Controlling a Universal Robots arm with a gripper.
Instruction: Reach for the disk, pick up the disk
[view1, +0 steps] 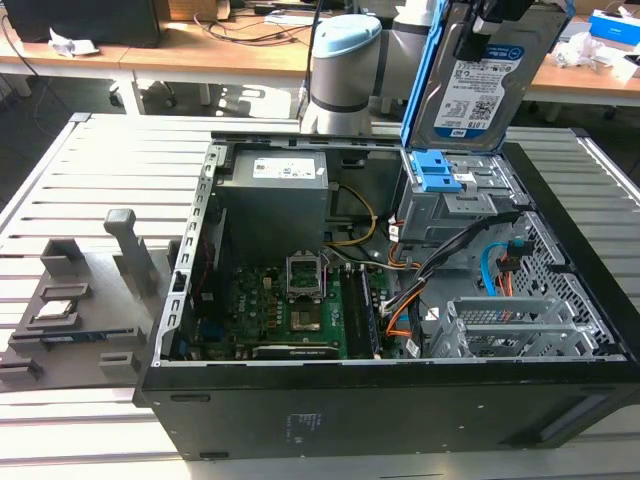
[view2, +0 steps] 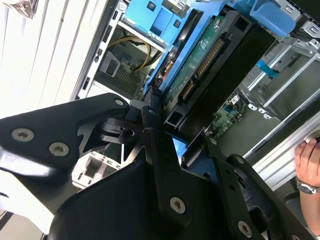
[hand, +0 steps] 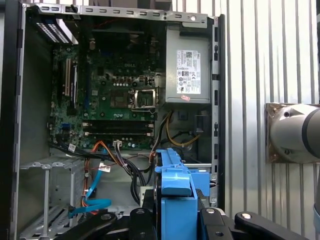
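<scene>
In the upper right of the exterior view, the gripper (view1: 487, 25) holds the disk (view1: 473, 88) upright, just above the open computer case (view1: 300, 420). In the first wrist view, its fingers (hand: 149, 200) are clamped on the disk's blue edges.

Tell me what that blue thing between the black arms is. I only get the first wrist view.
Observer: That is the edge of the disk. In the exterior view its broad face is silver-grey with a white label and a blue band, framed by a blue bracket.
Operator: Is it lying inside the computer?
Observer: No. The tool is shut on it, and in the exterior view it stands on edge, a little tilted, above the drive cage of the open case.
</scene>
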